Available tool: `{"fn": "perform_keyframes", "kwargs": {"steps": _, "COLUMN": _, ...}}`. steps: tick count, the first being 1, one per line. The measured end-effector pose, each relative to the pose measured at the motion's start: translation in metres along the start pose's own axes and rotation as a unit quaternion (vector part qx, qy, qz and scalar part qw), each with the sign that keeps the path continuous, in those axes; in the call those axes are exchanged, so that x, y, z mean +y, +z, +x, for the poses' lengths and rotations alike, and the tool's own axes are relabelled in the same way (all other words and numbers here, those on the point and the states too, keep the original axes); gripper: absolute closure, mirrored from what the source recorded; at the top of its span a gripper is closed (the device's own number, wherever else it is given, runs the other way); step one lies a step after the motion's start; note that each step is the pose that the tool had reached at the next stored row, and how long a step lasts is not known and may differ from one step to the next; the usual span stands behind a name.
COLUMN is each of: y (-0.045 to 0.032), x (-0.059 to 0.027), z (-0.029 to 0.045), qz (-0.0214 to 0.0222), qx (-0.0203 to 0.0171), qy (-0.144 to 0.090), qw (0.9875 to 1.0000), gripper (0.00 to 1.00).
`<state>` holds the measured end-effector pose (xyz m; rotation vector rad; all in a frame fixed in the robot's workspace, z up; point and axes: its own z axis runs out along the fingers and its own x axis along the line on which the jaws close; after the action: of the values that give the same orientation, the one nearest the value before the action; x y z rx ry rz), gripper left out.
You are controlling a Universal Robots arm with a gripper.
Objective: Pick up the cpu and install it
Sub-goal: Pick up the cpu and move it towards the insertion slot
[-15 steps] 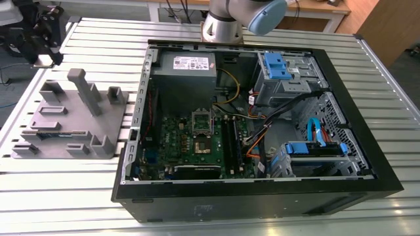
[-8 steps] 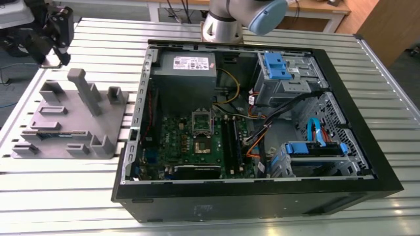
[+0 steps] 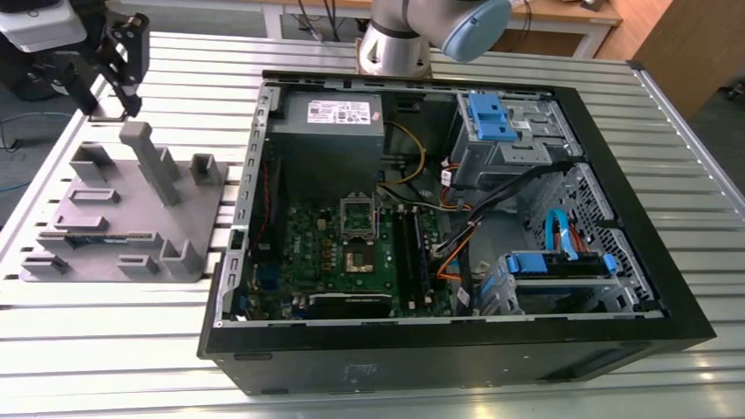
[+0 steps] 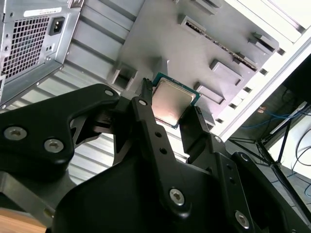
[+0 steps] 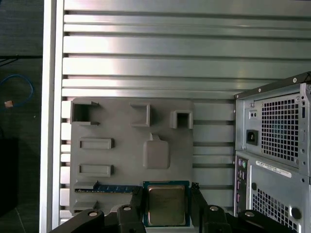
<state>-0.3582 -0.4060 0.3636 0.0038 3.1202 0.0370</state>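
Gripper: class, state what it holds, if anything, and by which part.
The gripper holds the cpu by two opposite side edges, pinched between its jaws.

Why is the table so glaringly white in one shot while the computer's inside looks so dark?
First wrist view: light glares off the slatted metal table in white bands. Second wrist view: the cpu, gripped in the tool, reflects a pale sheen. Exterior view: the computer case walls shade its interior.

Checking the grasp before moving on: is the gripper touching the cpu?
Touching. In the second wrist view the gripper clamps the cpu by opposite edges.
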Motion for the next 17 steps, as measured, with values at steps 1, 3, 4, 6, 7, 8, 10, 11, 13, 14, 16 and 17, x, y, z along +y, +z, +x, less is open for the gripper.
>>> {"fn": "perform_keyframes", "kwargs": {"steps": 1, "y": 0.0001, "x": 0.0000, "z": -0.0022, "qz": 0.0000, "qx": 0.0000, "qy": 0.000, "qw": 1.0000, "gripper": 0.53}}
{"fn": "perform_keyframes", "kwargs": {"steps": 3, "y": 0.0002, "x": 0.0000, "z": -0.0064, "qz": 0.0000, "qx": -0.0001, "qy": 0.000, "qw": 1.0000, "gripper": 0.53}}
{"fn": "perform_keyframes", "kwargs": {"steps": 4, "y": 0.0002, "x": 0.0000, "z": -0.0084, "qz": 0.0000, "qx": 0.0000, "qy": 0.000, "qw": 1.0000, "gripper": 0.53}}
{"fn": "perform_keyframes", "kwargs": {"steps": 6, "y": 0.0003, "x": 0.0000, "z": -0.0127, "qz": 0.0000, "qx": 0.0000, "qy": 0.000, "qw": 1.0000, "gripper": 0.53}}
{"fn": "perform_keyframes", "kwargs": {"steps": 7, "y": 0.0003, "x": 0.0000, "z": -0.0148, "qz": 0.0000, "qx": 0.0000, "qy": 0.000, "qw": 1.0000, "gripper": 0.53}}
{"fn": "perform_keyframes", "kwargs": {"steps": 8, "y": 0.0004, "x": 0.0000, "z": -0.0170, "qz": 0.0000, "qx": 0.0000, "qy": 0.000, "qw": 1.0000, "gripper": 0.53}}
{"fn": "perform_keyframes", "kwargs": {"steps": 10, "y": 0.0005, "x": 0.0000, "z": -0.0214, "qz": 0.0000, "qx": 0.0000, "qy": 0.000, "qw": 1.0000, "gripper": 0.53}}
{"fn": "perform_keyframes", "kwargs": {"steps": 11, "y": 0.0006, "x": 0.0000, "z": -0.0237, "qz": 0.0000, "qx": 0.0000, "qy": 0.000, "qw": 1.0000, "gripper": 0.53}}
{"fn": "perform_keyframes", "kwargs": {"steps": 13, "y": 0.0007, "x": 0.0000, "z": -0.0286, "qz": 0.0000, "qx": 0.0000, "qy": 0.000, "qw": 1.0000, "gripper": 0.53}}
{"fn": "perform_keyframes", "kwargs": {"steps": 14, "y": 0.0007, "x": 0.0000, "z": -0.0310, "qz": 0.0000, "qx": 0.0000, "qy": 0.000, "qw": 1.0000, "gripper": 0.53}}
{"fn": "perform_keyframes", "kwargs": {"steps": 16, "y": 0.0008, "x": 0.0001, "z": -0.0358, "qz": 0.0000, "qx": 0.0000, "qy": 0.000, "qw": 1.0000, "gripper": 0.53}}
{"fn": "perform_keyframes", "kwargs": {"steps": 17, "y": 0.0009, "x": 0.0001, "z": -0.0383, "qz": 0.0000, "qx": 0.0000, "qy": 0.000, "qw": 1.0000, "gripper": 0.53}}
